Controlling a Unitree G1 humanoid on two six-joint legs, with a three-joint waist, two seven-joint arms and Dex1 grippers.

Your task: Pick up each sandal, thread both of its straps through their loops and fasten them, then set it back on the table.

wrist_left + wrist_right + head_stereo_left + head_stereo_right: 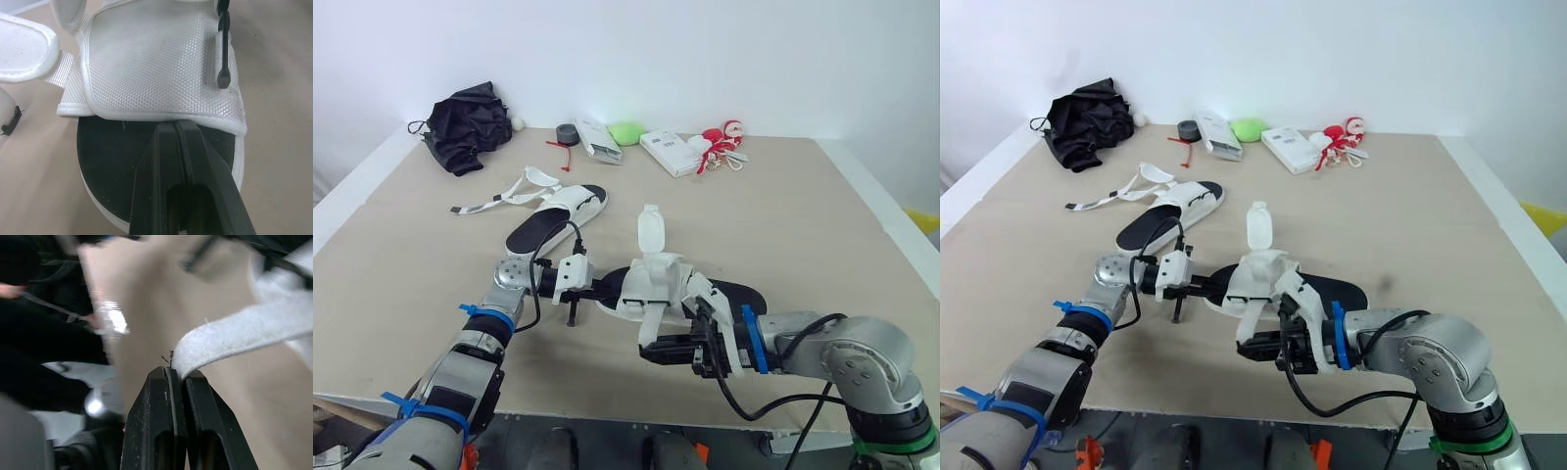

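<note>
Right wrist view — right gripper (180,374) pinches strap (234,333) end (probably).

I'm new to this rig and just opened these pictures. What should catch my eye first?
The near sandal, held near the table's front edge: the left gripper presses on one end of its sole, and the right gripper pinches one white strap. Behind it to the left lies the second sandal, straps loose.
</note>
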